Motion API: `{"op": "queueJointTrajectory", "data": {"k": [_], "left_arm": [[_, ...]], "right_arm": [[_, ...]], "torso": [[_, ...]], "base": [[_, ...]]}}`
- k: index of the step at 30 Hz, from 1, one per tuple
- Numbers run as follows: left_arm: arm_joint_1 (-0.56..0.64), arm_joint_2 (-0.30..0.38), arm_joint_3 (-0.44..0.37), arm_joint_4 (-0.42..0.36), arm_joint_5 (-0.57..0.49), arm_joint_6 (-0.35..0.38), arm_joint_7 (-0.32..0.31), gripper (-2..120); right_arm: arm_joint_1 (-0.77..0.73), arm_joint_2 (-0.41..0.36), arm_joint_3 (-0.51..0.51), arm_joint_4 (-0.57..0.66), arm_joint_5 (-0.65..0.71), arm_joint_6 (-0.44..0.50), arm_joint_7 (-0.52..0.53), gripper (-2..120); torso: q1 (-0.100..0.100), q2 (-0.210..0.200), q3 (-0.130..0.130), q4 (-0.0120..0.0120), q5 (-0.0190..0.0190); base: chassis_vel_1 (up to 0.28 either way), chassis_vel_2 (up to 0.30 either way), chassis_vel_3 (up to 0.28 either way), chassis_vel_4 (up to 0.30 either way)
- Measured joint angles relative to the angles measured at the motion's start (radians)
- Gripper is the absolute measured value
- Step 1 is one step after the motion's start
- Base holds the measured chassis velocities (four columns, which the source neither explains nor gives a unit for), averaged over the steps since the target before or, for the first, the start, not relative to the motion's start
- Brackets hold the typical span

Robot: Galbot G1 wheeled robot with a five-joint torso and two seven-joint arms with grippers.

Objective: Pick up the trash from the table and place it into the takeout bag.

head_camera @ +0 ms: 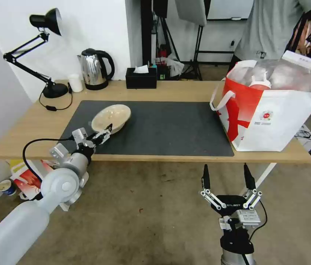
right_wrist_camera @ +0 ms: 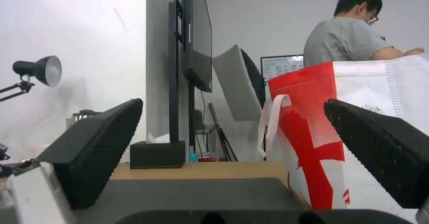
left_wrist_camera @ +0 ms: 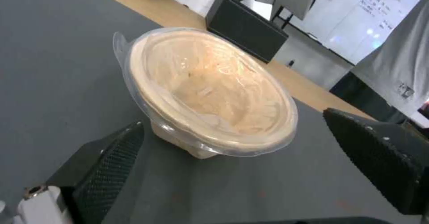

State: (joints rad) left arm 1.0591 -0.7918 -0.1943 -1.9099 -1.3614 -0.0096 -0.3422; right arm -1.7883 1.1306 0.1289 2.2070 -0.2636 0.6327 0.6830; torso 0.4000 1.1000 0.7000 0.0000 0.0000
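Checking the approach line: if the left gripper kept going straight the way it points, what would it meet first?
Most likely the shallow beige bowl: the open left gripper points at its near rim.

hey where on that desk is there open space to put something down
The widest bare patch is the dark mat between the beige bowl and the takeout bag. A bare wood strip runs behind the mat, between the tissue box and the bag. The back left corner is crowded: lamp, white cup, kettle. The left gripper occupies the bowl's near side.
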Motion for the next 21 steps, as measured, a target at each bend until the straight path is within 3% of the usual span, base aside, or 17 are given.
{"op": "queueJointTrajectory", "data": {"k": [21], "left_arm": [[-0.061,-0.028,0.053,0.068,-0.003,0.002,0.001,100]], "right_arm": [[0.000,0.000,0.000,0.000,0.000,0.000,0.000,100]], "torso": [[0.000,0.000,0.000,0.0000,0.0000]], "base": [[0.000,0.000,0.000,0.000]]}}
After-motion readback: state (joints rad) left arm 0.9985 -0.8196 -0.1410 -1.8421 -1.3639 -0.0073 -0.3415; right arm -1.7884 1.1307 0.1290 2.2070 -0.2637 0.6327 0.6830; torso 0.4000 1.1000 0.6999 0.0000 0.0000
